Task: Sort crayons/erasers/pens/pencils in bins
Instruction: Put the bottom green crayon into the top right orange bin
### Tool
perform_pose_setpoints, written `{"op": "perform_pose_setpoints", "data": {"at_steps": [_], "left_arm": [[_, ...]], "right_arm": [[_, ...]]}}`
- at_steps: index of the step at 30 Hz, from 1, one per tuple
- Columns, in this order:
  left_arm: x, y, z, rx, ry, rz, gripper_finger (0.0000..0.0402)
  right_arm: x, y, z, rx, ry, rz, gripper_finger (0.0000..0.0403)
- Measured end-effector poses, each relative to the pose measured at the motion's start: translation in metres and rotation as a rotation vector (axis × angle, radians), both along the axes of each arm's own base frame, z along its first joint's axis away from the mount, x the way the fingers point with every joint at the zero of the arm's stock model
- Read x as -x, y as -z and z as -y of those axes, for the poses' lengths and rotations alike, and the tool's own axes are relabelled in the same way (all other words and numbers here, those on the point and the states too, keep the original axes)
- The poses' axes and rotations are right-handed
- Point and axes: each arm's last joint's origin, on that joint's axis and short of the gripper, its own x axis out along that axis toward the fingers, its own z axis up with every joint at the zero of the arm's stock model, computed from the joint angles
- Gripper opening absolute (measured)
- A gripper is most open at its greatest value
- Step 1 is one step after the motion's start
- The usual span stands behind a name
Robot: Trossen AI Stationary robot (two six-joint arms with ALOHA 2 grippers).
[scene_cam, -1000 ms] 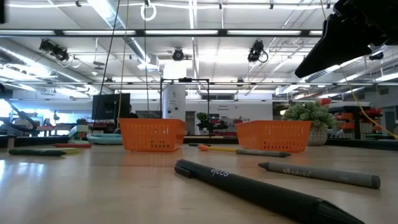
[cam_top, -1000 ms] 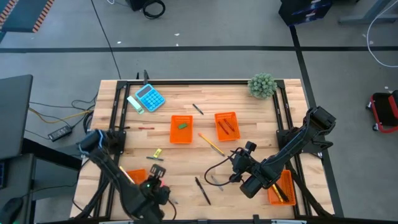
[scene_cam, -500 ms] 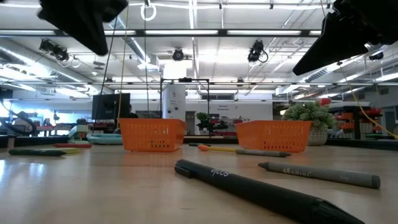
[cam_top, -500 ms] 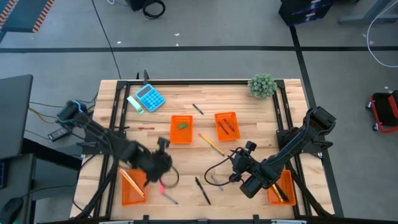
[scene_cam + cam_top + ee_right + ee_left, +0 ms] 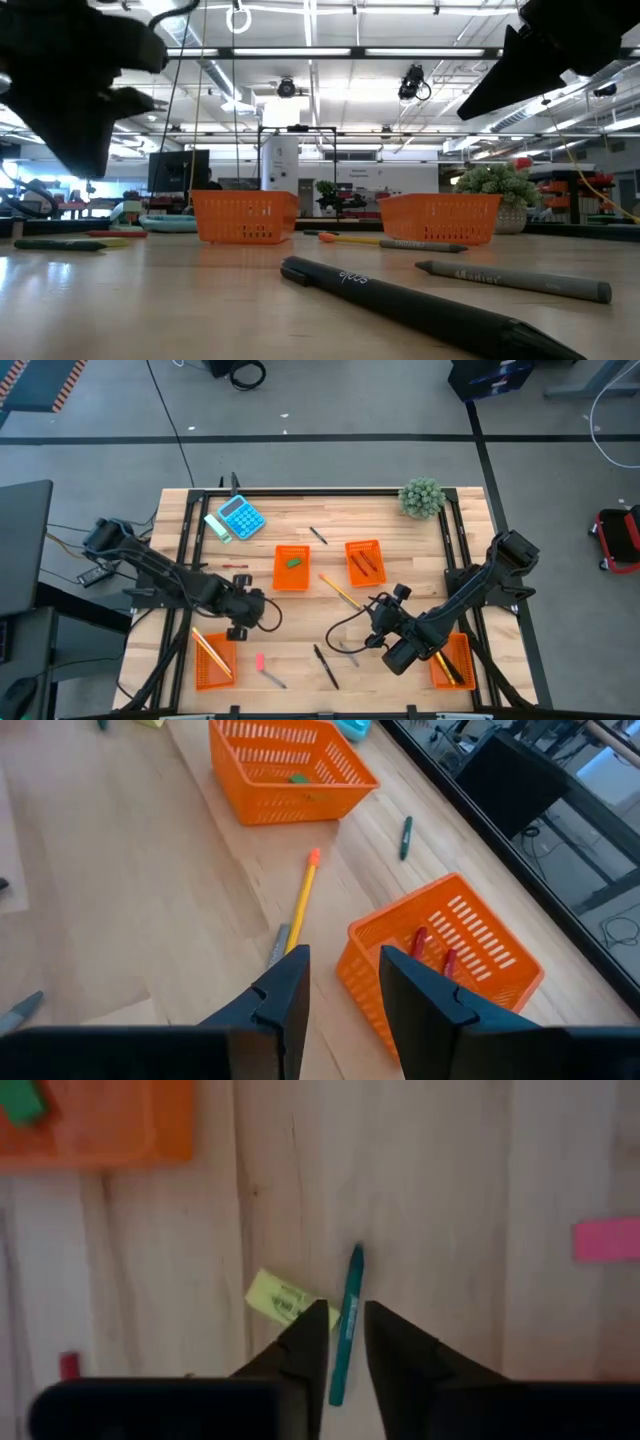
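My left gripper (image 5: pixel 245 612) hangs open above the table's left middle. In the left wrist view its fingertips (image 5: pixel 345 1330) stand on either side of a teal stick (image 5: pixel 347 1310) lying flat, beside a yellow eraser (image 5: pixel 283 1298). A pink eraser (image 5: pixel 259 660) lies on the table nearer the front. My right gripper (image 5: pixel 384 623) is open and empty above the table's right middle (image 5: pixel 340 975), over an orange-tipped yellow pencil (image 5: pixel 302 900). Four orange bins show: one with a green eraser (image 5: pixel 291 567), one with red crayons (image 5: pixel 365 562), one with pencils (image 5: pixel 215 658), one at near right (image 5: pixel 452 660).
A black pen (image 5: pixel 326 665) and a grey crayon (image 5: pixel 273 678) lie near the front edge. A blue calculator (image 5: pixel 241 517) and a small green plant (image 5: pixel 422 497) stand at the back. A short dark stick (image 5: pixel 318 535) lies behind the bins.
My left gripper has swung from over the near-left bin toward the far edge and now hangs over the teal stick and yellow eraser. The pink eraser, under that gripper half a second ago, now lies uncovered on the table.
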Motion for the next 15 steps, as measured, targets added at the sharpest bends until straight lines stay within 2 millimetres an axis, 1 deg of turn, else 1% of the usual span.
{"op": "perform_pose_setpoints", "data": {"at_steps": [3,6,11,15], "left_arm": [[-0.003,0.009,0.002,-0.010,-0.006,-0.042,0.0107],[-0.004,0.013,0.001,0.008,-0.006,-0.074,0.0125],[-0.003,0.020,-0.003,0.011,-0.044,-0.159,0.0142],[-0.004,0.027,-0.001,0.036,-0.046,-0.211,0.0152]], "right_arm": [[0.000,0.000,0.001,0.006,-0.001,-0.005,0.0129],[-0.003,0.000,0.003,0.008,0.007,-0.007,0.0129],[-0.004,0.000,0.005,-0.008,0.019,0.001,0.0129],[-0.003,0.000,0.004,-0.023,0.021,0.007,0.0129]]}}
